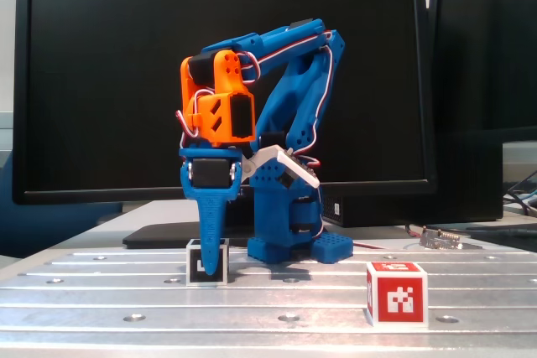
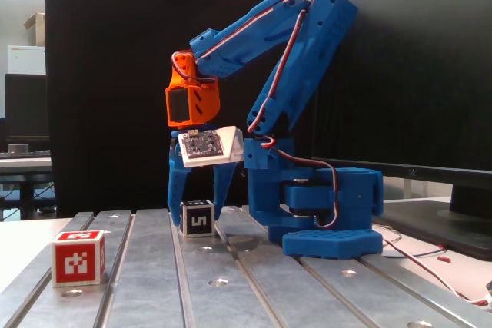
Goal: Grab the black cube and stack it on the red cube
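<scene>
While the black cube (image 1: 207, 262) sits flat on the grooved metal table (image 1: 285, 295), the blue gripper (image 1: 208, 259) reaches down over it from above. In a fixed view taken from the side, the black cube (image 2: 197, 218) shows a white "5"-like mark on its near face, and the two blue fingers (image 2: 177, 187) stand spread apart, one on each side of the cube, their tips low beside its upper edges. The claw is wide there, straddling the cube with no clear gap visible on either side; nothing is clamped. In the front fixed view, one finger runs down in front of the cube's face and hides the middle of its mark, so the spread cannot be judged from that side.

Away from the black cube, the red cube (image 1: 396, 293) rests on the same table, well apart and nearer the camera, to the right in the front view; its white blocky marker faces forward. In the side view the red cube (image 2: 78, 258) lies to the left of the black cube and nearer the lens.

Above the black cube, an orange wrist housing (image 1: 220, 106) joins the gripper to the blue arm (image 2: 292, 51), whose base (image 2: 330, 220) stands just behind it. A dark monitor (image 1: 101, 81) fills the background beyond.
</scene>
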### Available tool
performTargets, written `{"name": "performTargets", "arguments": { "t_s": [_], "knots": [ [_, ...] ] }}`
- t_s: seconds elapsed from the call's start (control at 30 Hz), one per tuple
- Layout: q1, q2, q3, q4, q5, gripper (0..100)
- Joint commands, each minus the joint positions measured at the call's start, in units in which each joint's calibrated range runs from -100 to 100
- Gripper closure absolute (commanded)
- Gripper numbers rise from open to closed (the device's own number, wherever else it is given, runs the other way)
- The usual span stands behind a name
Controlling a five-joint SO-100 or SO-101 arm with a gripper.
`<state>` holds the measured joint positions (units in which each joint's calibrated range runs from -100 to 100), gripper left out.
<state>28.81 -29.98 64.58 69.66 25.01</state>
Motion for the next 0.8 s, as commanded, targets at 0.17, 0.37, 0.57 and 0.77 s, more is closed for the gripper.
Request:
{"name": "performTargets", "arguments": {
  "t_s": [0.17,0.37,0.57,0.77],
  "knots": [
    [0.09,-0.01,-0.22,-0.19,0.35,84],
    [0.09,0.07,-0.22,-0.19,0.35,84],
    [0.24,-0.51,-0.59,-0.19,0.35,85],
    [0.09,-0.6,-1.31,-0.02,0.3,85]
  ]
}}
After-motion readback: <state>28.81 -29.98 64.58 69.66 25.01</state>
